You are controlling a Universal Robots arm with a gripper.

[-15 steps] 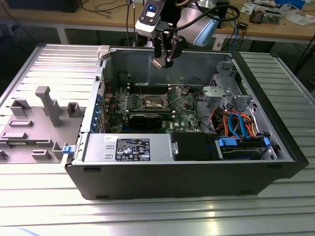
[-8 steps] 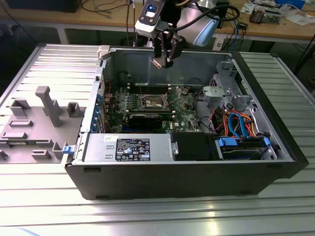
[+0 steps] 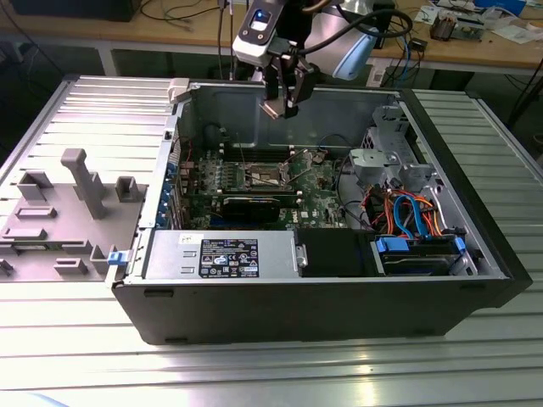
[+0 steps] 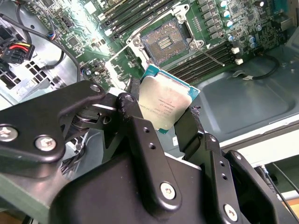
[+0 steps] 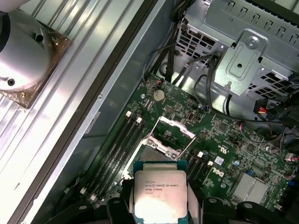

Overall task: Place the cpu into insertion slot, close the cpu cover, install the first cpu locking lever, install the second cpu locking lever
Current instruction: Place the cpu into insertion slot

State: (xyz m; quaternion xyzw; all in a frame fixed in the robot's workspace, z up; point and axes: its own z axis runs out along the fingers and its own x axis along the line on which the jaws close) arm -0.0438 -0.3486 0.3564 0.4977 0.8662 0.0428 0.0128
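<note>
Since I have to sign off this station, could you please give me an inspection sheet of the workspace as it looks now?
Surface: ribbed metal table carrying an open computer case.
Job's things: cpu clamped in the air above the motherboard; insertion slot empty; cpu cover raised open.
Clutter: grey fixture tray on the exterior view's left, beside the case.
Grippers: gripper shut on the cpu, held over the case.
Cables: orange and blue cables bundled inside the case.
Surroundings: wooden bench behind, with loose wires and small items.
</note>
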